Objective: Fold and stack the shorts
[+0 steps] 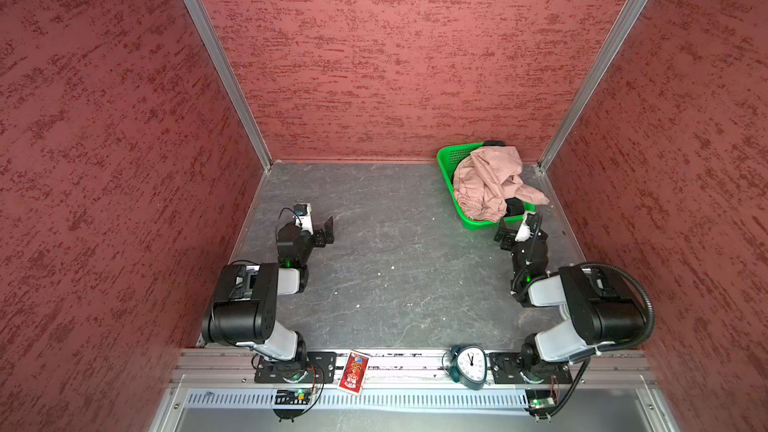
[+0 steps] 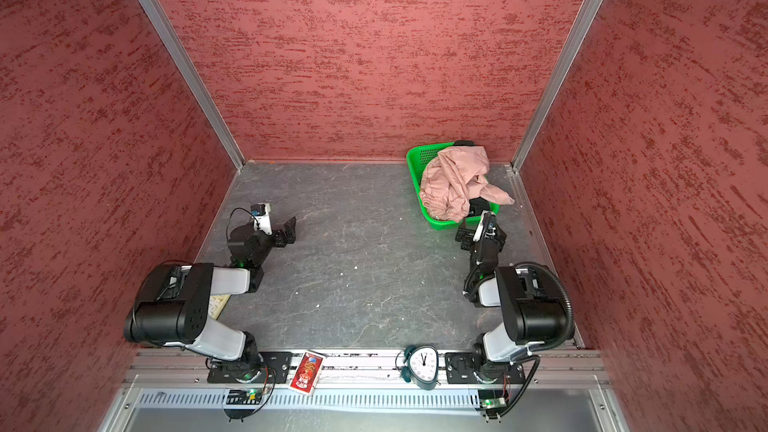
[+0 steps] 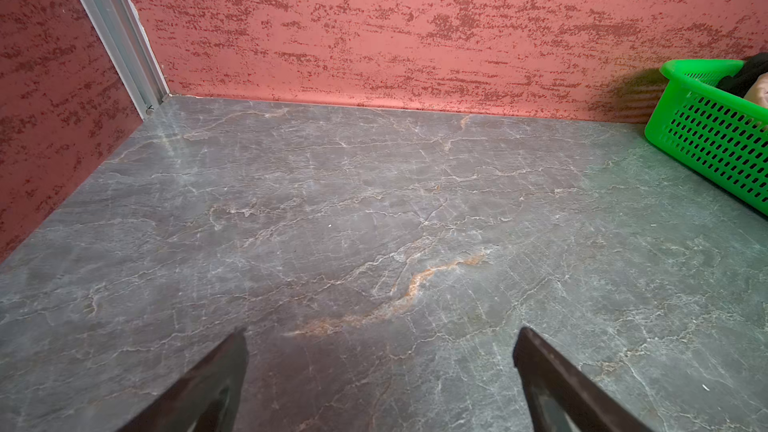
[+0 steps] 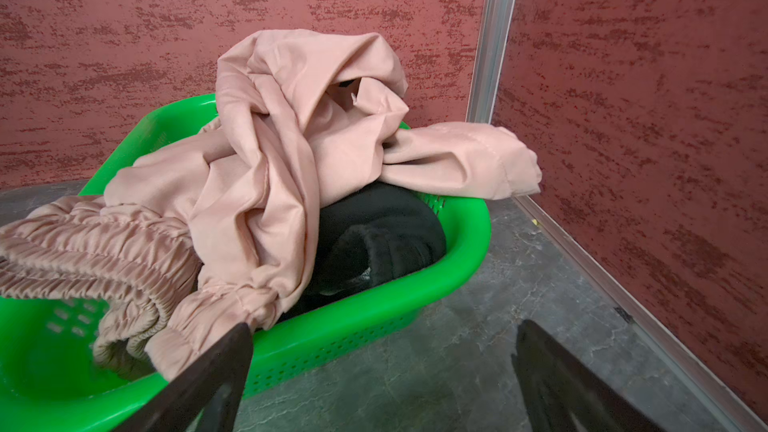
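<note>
The right wrist view shows up close the black shorts [image 4: 382, 238] low in the green basket [image 4: 415, 288] under the crumpled pink shorts [image 4: 266, 168]. Both top views alone show a red packet [image 1: 353, 371], its print too small to read, and a clock [image 1: 471, 363] on the front rail [image 1: 407, 361]. The left arm [image 1: 249, 305] and right arm [image 1: 594, 309] crouch with bent elbows, the left pincer [image 3: 380, 333] wide open and empty over bare desk [image 3: 374, 201], the right pincer [image 4: 384, 328] wide open and empty by the basket's near corner.

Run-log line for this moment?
pink shorts: crumpled in green basket, over black shorts | left gripper: open, empty | right gripper: open, empty, beside basket
</note>
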Controlling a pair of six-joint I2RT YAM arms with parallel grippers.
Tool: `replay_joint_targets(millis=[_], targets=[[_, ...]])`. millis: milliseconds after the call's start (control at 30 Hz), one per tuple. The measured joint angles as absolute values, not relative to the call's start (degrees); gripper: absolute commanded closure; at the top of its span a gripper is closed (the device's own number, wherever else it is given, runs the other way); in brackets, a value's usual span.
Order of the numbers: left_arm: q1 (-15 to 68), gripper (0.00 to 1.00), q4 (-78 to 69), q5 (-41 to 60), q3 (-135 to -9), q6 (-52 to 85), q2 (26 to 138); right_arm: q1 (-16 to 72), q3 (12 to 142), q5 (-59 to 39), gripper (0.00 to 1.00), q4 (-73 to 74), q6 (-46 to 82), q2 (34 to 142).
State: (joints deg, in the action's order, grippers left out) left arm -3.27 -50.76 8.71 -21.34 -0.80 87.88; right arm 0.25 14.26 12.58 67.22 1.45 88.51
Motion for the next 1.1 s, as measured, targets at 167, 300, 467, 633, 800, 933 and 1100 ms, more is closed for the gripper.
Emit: replay_joint_targets(millis=[167, 300, 467, 633, 800, 933, 1100], targets=[[-3.27, 0.00, -50.76, 8.71, -21.34, -0.80, 87.88, 0.25, 14.24, 12.58, 0.01, 67.22, 1.45, 88.51], [-3.27, 0.01, -50.76, 8.71, -21.34, -0.80, 87.88, 0.14, 14.37, 12.27, 0.01, 67.00, 1.48, 88.51], [-3.27, 0.01, -50.76, 8.73, -21.37, -0.80, 87.88, -0.91, 14.81, 11.29, 0.01, 66.17, 1.76, 88.51], [-3.27, 0.01, -50.76, 8.71, -21.34, -0.80, 87.88, -1.45, 15.33, 10.04, 0.01, 65.67, 2.13, 88.51], [-3.27, 0.01, -50.76, 8.71, -21.34, -0.80, 87.88, -1.61, 15.33, 9.43, 0.01, 65.23, 2.17, 88.51], [-3.27, 0.01, -50.76, 8.71, -21.37, -0.80, 87.88, -1.61, 15.33, 9.19, 0.01, 64.84, 2.17, 88.51], [-3.27, 0.01, -50.76, 8.71, -21.34, -0.80, 87.88, -1.61, 15.33, 9.19, 0.01, 64.79, 2.20, 88.47]])
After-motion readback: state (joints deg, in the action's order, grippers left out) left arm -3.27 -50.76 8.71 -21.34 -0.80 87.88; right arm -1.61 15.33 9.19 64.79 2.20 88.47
